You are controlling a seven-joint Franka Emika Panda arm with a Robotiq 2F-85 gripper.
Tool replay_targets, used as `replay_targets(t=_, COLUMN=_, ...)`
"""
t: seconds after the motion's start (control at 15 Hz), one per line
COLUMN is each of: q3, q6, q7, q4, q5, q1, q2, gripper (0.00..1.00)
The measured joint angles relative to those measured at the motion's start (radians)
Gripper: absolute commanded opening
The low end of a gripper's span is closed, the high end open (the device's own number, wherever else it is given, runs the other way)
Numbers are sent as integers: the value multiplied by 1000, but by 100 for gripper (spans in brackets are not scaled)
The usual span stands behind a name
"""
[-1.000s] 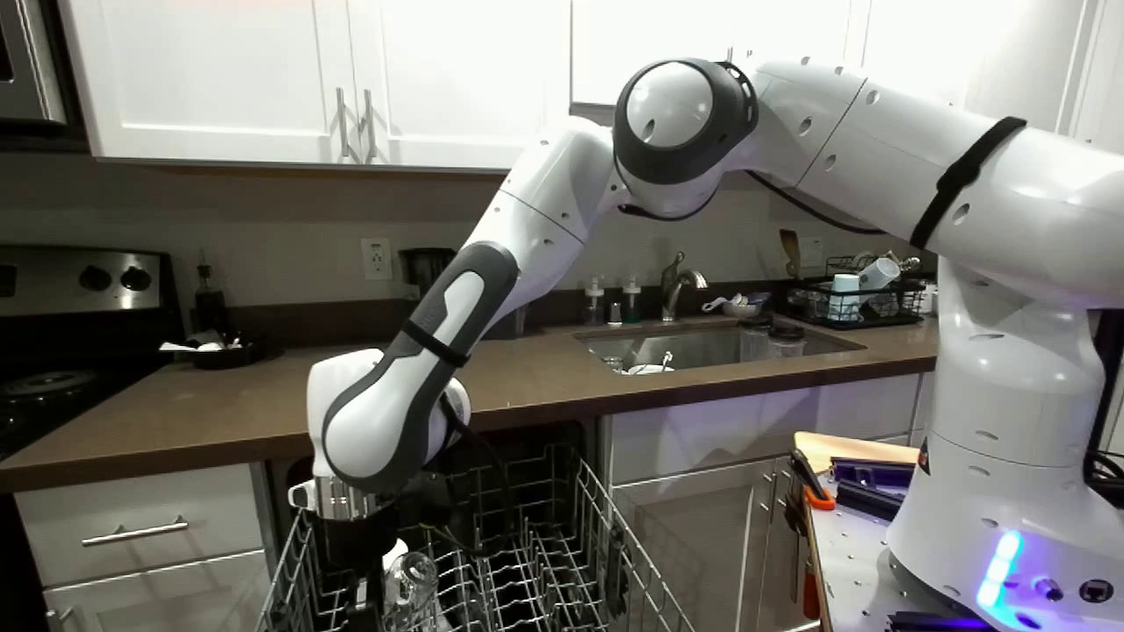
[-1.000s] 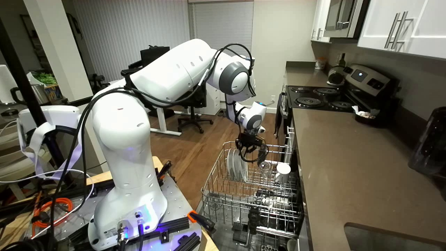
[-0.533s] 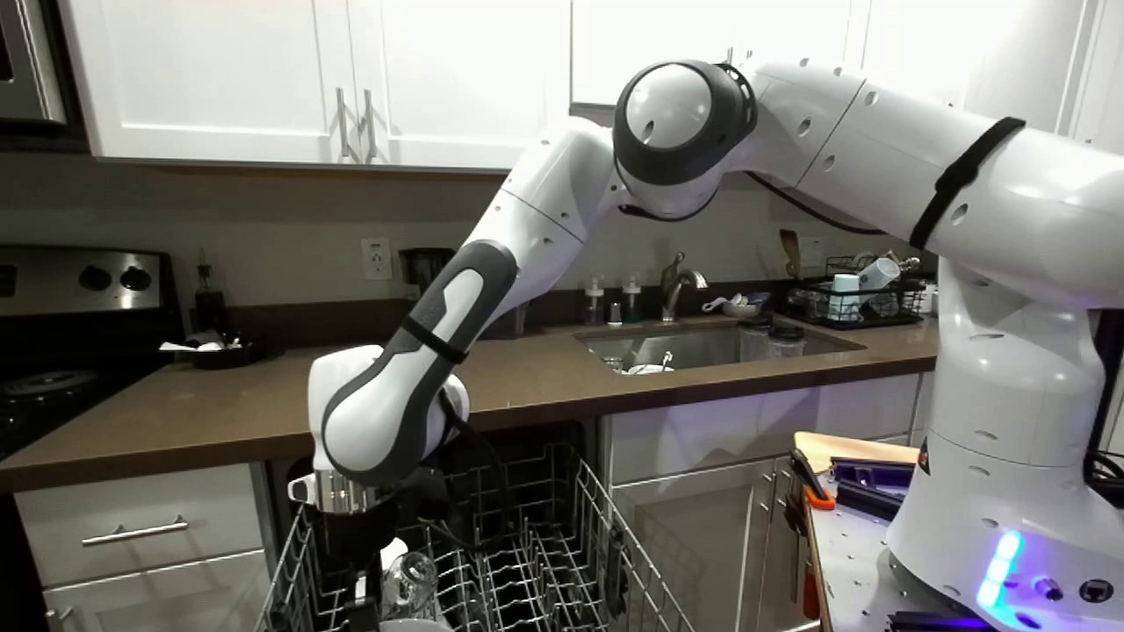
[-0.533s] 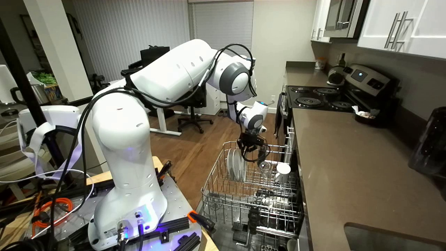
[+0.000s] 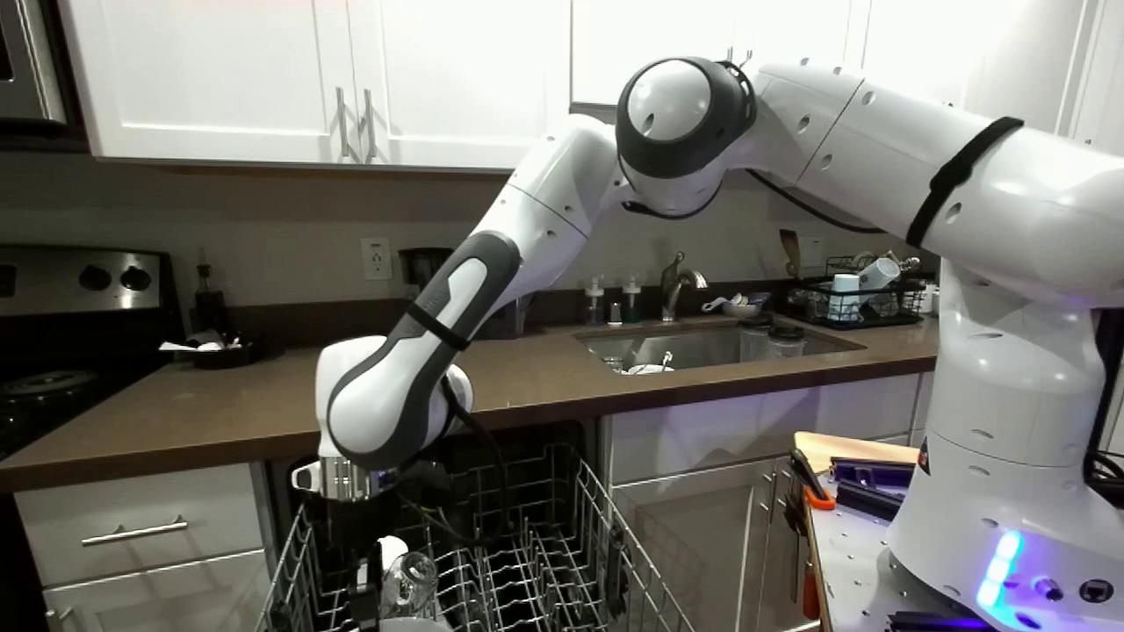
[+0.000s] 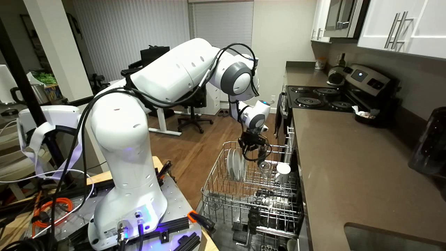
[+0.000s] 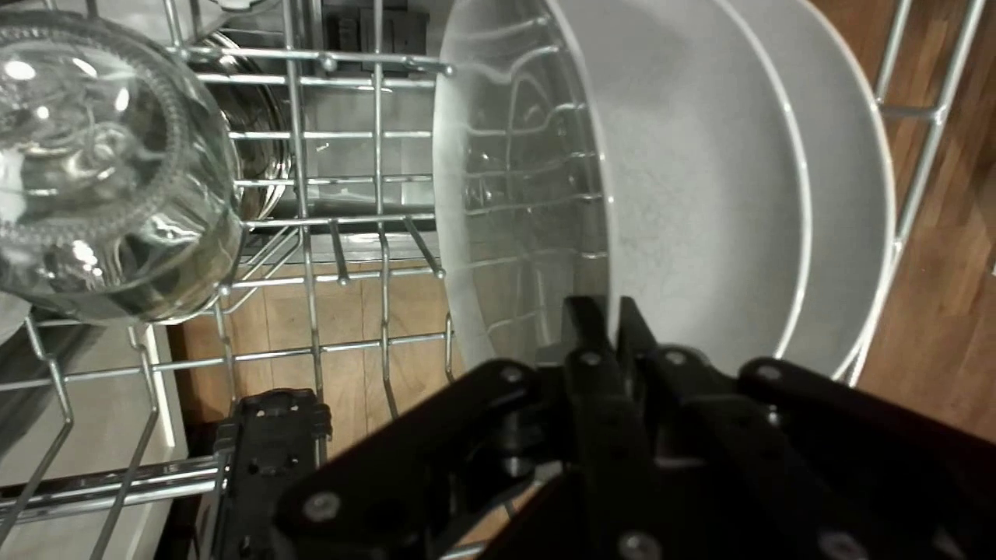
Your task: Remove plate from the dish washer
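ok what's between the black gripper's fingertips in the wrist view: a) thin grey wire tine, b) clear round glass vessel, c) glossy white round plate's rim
c: in the wrist view the leftmost glossy white round plate has its rim inside the black gripper, one fingertip on each side.

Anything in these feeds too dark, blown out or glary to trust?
Wrist view: bright glints on the glass, rack wires mirrored on the glossy plate, pincer dark and soft; in an exterior view, upper cabinets washed out, dishwasher interior in deep shadow.
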Motion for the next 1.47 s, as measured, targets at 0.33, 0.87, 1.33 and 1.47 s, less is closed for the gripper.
replay_targets(t=0.33, q3=14, q6=-8, q7=0, q4=-46, q5=27, q1=1, q2=-50, gripper=8)
replay_targets(t=0.87, q3=15, q6=-45, q7=0, q4=-66, q5=54, q1=1, q2=-73, gripper=65)
replay_targets(t=1.33, q3=2, q6=-88, q7=2, q4=-66, q5=61, q1=7, q2=-71, gripper=95)
replay_targets(t=1.47, q3=-7, q6=-106, q7=2, q4=-65, q5=61, q1=11, q2=-66, gripper=71)
